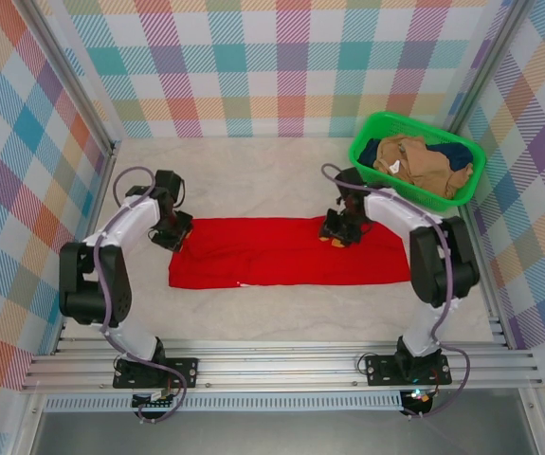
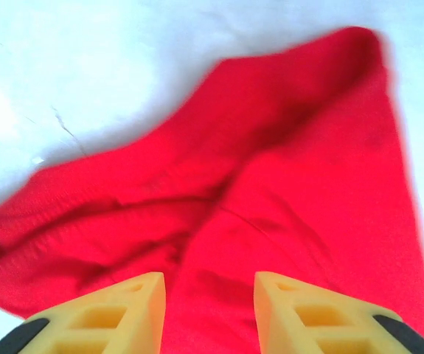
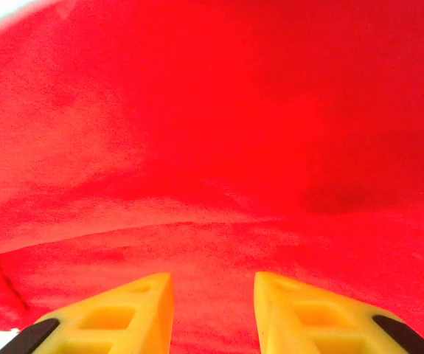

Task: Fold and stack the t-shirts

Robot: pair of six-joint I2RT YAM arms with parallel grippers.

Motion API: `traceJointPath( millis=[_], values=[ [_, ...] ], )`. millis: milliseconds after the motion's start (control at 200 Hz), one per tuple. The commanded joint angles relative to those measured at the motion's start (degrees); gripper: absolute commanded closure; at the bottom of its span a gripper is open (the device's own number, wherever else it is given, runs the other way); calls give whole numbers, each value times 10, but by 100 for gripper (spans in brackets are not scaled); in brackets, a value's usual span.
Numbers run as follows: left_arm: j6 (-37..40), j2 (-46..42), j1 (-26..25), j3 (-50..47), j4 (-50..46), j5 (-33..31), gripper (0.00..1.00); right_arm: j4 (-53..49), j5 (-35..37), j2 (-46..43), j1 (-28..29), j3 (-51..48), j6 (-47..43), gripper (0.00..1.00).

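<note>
The left gripper (image 2: 209, 280) has its two yellow fingers (image 2: 119, 313) apart, and nothing is pinched between them. In the gap one sees only the red t-shirt (image 1: 291, 254), which lies flat on the table below. In the top view this gripper hangs over the left end of the shirt, at its far corner, left of the middle of the frame.

The right gripper (image 3: 213, 279) is also released. Its yellow fingers stand apart, with red cloth under them and a soft fold line running across the cloth just ahead of the tips. In the top view it is at the far edge of the shirt, a little right of the middle of the frame.

The red t-shirt is folded into a long flat band. It lies across the centre of the pale table (image 1: 253, 175), from the left gripper to near the right arm. On its near edge there is a small white label (image 1: 242, 283), too small to read.

At the upper right of the top view stands a green plastic basket (image 1: 359, 152). Inside it are the tan t-shirt (image 1: 422, 163), crumpled on top, and the dark navy t-shirt (image 1: 459, 154), which shows at the sides under the tan one. The basket is well apart from the red shirt.
</note>
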Motion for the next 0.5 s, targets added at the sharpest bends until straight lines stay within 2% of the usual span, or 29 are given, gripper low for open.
traceJointPath(
  millis=[0,155,325,495],
  values=[
    [-25,-12,-45,16,11,27,69,22,-10,-28,-40,-23,-14,66],
    [-73,56,-76,13,115,72,75,38,-33,-3,-101,-25,-22,68],
    [-59,110,-75,-15,115,63,80,0,23,45,-153,-7,-38,69],
    [-44,82,-60,-100,115,49,80,-37,57,92,-181,4,-58,70]
  ],
)
